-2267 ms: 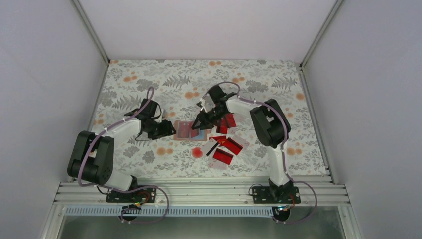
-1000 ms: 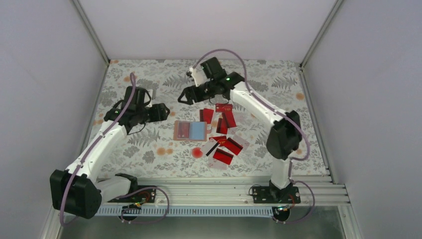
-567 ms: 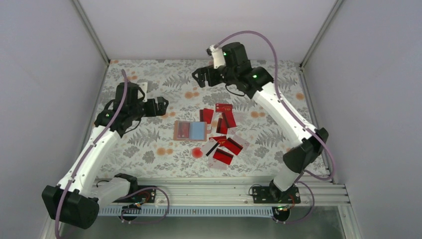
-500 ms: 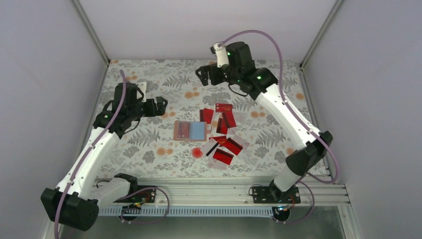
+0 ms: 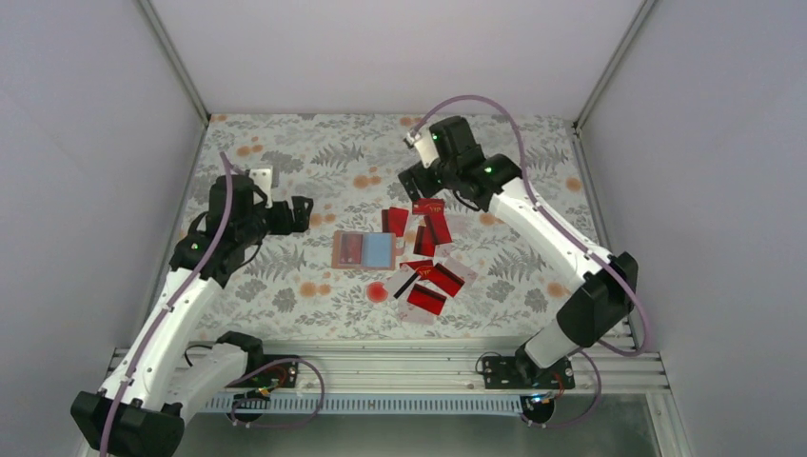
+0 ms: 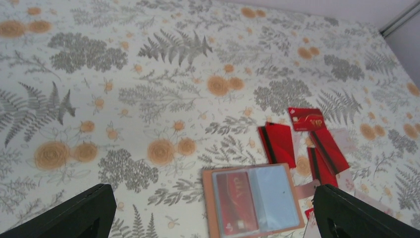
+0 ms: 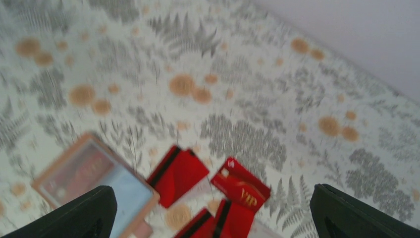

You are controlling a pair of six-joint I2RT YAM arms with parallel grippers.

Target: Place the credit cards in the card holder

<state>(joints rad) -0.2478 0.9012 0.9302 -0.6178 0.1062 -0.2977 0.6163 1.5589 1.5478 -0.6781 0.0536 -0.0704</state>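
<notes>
The card holder lies open and flat mid-table, tan-edged, with a red card in its left pocket and a light blue right pocket. It also shows in the left wrist view and, blurred, in the right wrist view. Several red credit cards lie scattered to its right, among them a gold-lettered VIP card. My left gripper hovers open to the left of the holder. My right gripper hangs open above the far end of the cards. Neither holds anything.
A round red spot sits on the floral table cover in front of the holder. Grey walls close in the left, far and right sides. A metal rail runs along the near edge.
Both grippers have let go at the holder, risen and opened wide. In the last half second the right gripper came down from the far edge toward the cards; the left drew slightly nearer.
</notes>
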